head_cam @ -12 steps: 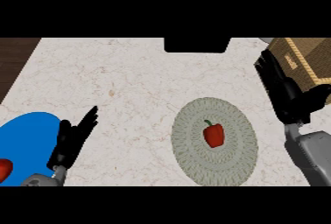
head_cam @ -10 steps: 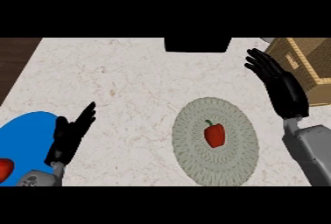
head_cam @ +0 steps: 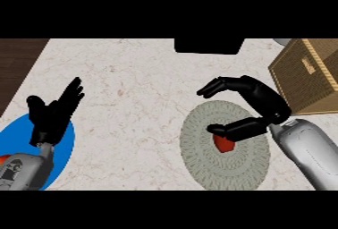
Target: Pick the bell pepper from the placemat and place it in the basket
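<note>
Right hand (head_cam: 260,100) over bell pepper (head_cam: 224,143) on placemat (head_cam: 198,156) — fingers spread wide, holding nothing — best lowered centred before closing.

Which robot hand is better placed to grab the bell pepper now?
The right robot hand. It hangs open directly over the bell pepper on the placemat, with the basket beside it. The left robot hand rests open far across the counter, over the blue plate.
</note>
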Available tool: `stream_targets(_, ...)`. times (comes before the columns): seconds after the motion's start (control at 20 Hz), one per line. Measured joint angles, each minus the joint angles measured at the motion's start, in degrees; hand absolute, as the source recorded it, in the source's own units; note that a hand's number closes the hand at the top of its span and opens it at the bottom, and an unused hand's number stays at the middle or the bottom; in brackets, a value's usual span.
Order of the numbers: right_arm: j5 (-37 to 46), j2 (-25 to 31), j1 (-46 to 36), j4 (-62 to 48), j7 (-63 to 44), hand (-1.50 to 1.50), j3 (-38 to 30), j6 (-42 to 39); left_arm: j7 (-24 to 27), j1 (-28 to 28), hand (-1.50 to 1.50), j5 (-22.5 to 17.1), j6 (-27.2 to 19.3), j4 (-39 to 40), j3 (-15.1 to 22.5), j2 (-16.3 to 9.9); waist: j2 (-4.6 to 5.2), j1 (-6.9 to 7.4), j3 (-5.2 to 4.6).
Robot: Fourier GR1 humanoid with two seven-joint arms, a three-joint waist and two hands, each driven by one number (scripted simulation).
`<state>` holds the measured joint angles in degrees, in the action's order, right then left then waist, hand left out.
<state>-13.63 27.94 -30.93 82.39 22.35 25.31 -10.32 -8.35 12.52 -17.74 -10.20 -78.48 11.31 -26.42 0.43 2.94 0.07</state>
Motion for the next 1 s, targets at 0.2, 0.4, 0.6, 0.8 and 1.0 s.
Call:
stream_targets(0.2,11.55,-7.41,2.98,0.44,5.42,-1.50,7.80,7.77,0.47,-0.06,0.00,-1.12,0.94,0.99,-2.64,-0.87,-0.25,-1.39,-0.04)
stream_targets(0.4,16.48,-10.31,2.26,5.74,-5.30,-1.50,10.29,10.21,-0.09,-0.38,0.00,-1.79,2.26,1.24,-5.08,-1.87,-0.53,-2.43,-0.09)
stream_targets(0.6,19.55,-7.72,-2.38,9.19,-19.21,-1.50,11.00,7.24,-0.46,-0.31,0.00,-1.19,1.74,1.78,-4.99,-1.12,-0.84,-3.13,-0.19)
stream_targets(0.8,25.54,-1.54,-9.70,9.98,-31.08,-1.50,9.99,3.81,-0.37,-0.66,0.00,-0.78,1.52,1.93,-5.23,-1.31,-1.29,-3.54,-0.32)
stream_targets(1.0,26.59,3.09,-17.06,10.53,-43.07,-1.50,6.85,-2.72,-0.12,-1.02,0.00,-0.74,1.67,1.84,-5.69,-1.34,-1.23,-3.50,-0.30)
